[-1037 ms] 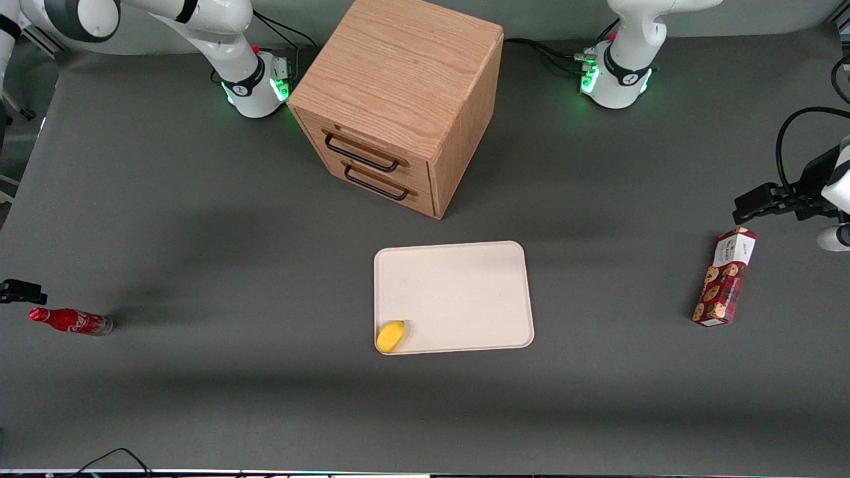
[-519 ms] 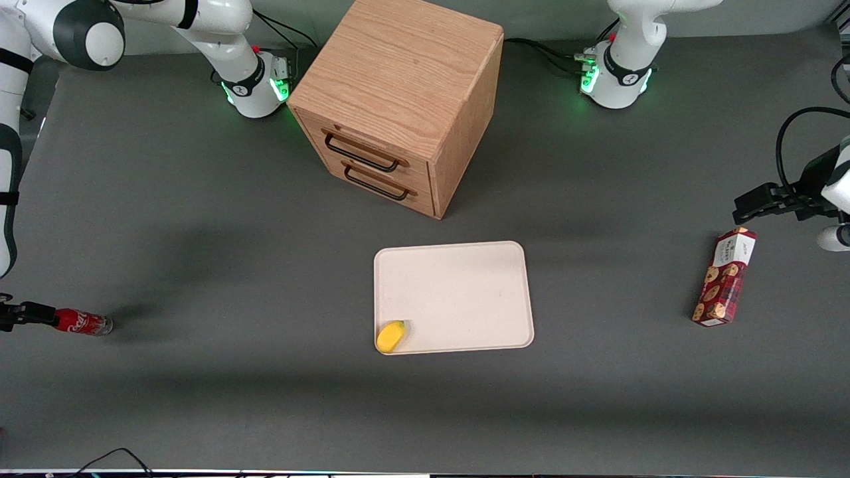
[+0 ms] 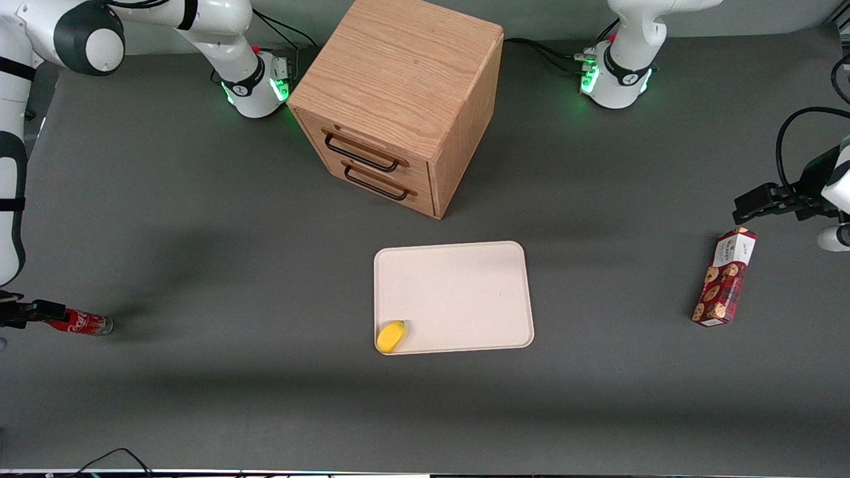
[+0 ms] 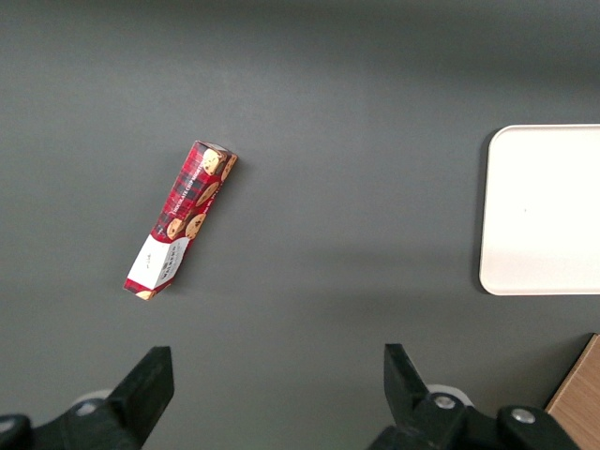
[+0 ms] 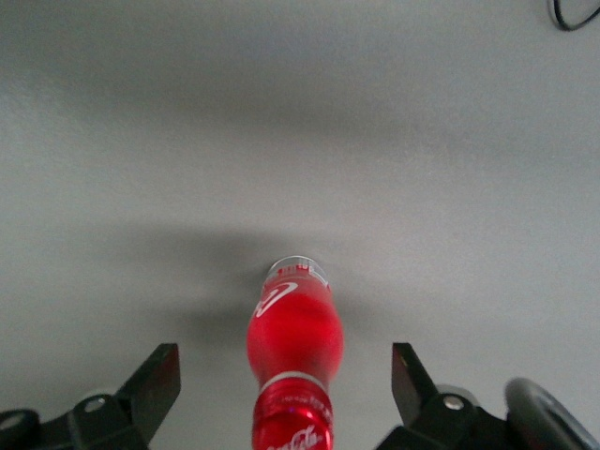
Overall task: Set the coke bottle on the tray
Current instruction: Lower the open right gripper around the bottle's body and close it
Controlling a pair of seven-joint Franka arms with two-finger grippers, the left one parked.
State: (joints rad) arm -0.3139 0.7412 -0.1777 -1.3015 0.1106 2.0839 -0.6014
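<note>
The tray (image 3: 458, 292) mid-desk only has a small yellow thing (image 3: 390, 336) in its corner nearest the front camera, while the coke bottle (image 3: 80, 322) stands on the desk at the working arm's edge. The gripper (image 3: 26, 312) is down at the bottle's cap end, fingers (image 5: 155, 384) spread wide with the bottle (image 5: 292, 370) between them, not clamped. Only the left wrist view shows the cookie box (image 4: 180, 219) lying flat.

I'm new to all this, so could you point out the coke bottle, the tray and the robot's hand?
coke bottle (image 5: 292, 333): right wrist view, red body.
tray (image 3: 458, 292): front view, bare middle.
hand (image 5: 286, 394): right wrist view, open, midway between its fingertips, astride the bottle at the working arm's end.
</note>
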